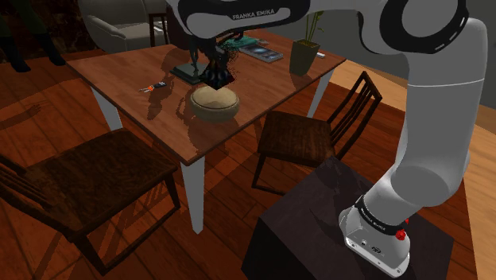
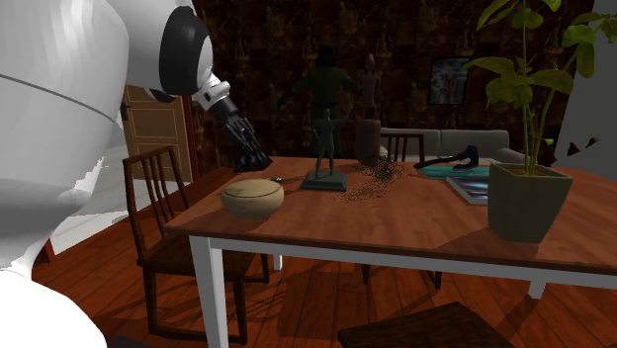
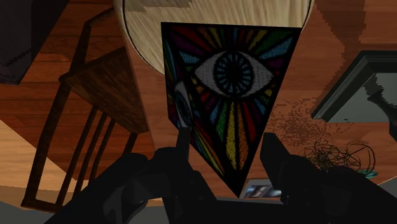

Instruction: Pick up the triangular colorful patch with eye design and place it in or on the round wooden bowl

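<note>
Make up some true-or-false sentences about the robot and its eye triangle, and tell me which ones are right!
1. The hand clasps the triangular eye patch. True.
2. The patch lies inside the round bowl. False: it hangs in the hand, above the bowl.
3. The bowl stands on the table. True.
4. The potted plant stands on the floor. False: it stands on the table.
5. A dark statuette stands on the table near the bowl. True.
</note>
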You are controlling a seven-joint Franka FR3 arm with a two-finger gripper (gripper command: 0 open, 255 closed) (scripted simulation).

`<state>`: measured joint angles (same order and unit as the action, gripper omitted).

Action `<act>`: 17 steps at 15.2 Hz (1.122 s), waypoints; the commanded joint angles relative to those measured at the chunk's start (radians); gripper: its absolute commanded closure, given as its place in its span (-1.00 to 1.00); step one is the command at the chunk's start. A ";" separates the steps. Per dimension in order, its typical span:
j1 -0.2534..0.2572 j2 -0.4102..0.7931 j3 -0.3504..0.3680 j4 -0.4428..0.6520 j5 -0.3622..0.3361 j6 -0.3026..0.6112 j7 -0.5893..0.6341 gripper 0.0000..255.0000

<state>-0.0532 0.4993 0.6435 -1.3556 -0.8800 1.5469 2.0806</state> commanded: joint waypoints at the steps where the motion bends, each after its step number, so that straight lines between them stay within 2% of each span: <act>1: -0.003 0.004 -0.001 -0.022 -0.003 0.019 0.017 1.00; 11: -0.017 0.030 -0.011 -0.113 -0.023 0.107 0.086 1.00; 17: -0.017 0.031 -0.011 -0.114 -0.023 0.107 0.086 1.00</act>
<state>-0.0703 0.5288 0.6326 -1.4690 -0.9036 1.6539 2.1665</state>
